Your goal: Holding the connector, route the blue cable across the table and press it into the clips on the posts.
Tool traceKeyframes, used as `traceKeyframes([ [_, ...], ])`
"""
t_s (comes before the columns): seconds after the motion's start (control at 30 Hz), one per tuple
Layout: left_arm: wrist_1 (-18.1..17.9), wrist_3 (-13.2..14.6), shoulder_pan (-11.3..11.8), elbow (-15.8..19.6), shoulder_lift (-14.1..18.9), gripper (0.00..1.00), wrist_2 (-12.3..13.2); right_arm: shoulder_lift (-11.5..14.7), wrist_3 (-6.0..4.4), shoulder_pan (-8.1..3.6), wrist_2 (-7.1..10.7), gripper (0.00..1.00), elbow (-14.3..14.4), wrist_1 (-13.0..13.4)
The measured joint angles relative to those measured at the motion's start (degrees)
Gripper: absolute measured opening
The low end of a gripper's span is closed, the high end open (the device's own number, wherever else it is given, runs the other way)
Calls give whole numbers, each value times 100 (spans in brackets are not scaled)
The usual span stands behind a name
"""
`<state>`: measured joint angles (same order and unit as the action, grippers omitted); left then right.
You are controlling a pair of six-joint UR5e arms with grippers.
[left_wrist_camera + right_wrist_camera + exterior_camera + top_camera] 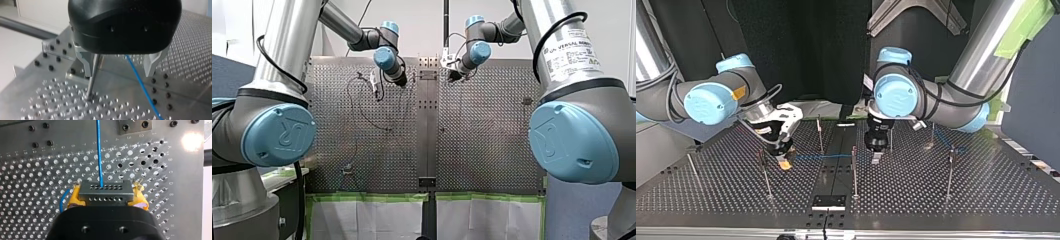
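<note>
Yellow-padded jaws of my right gripper (107, 196) are clamped on the grey connector (105, 186), low over the perforated bench (30, 195) at the top view's left. From it the blue cable (100, 157) runs straight rightward across the bench's middle. Further right, my left gripper (118, 66) hangs with its jaws apart, the cable passing between them and a thin post (92, 77) standing just beside one finger (86, 63).

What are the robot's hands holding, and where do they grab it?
My right gripper clamps the connector by its two ends. My left gripper is open, holding nothing; the blue cable only passes between its fingers.
</note>
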<state>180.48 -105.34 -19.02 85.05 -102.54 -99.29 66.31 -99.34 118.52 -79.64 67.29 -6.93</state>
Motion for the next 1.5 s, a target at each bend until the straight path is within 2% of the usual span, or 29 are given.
traceKeyframes([
  [0.2,11,-12,-117,290,338,100,29,2,0,15,0,0,0,-5],
  [0.37,12,-11,-158,376,529,100,27,5,0,17,1,0,0,-9],
  [0.57,-179,43,-375,428,655,100,-165,13,0,24,0,0,0,-16],
  [0.7,-341,49,-590,343,614,100,-379,27,0,21,1,0,0,-14],
  [0.83,-357,63,-820,256,591,100,-553,35,0,20,0,0,0,-10],
  [1.07,-269,75,-1243,177,560,100,-591,38,-3,3,0,0,-1,-10],
  [1.2,-243,95,-1460,80,406,100,-614,39,-1,-14,1,0,-6,-10],
  [1.5,-21,142,-1541,-363,-59,100,-980,81,-26,-37,8,0,-70,-18],
])
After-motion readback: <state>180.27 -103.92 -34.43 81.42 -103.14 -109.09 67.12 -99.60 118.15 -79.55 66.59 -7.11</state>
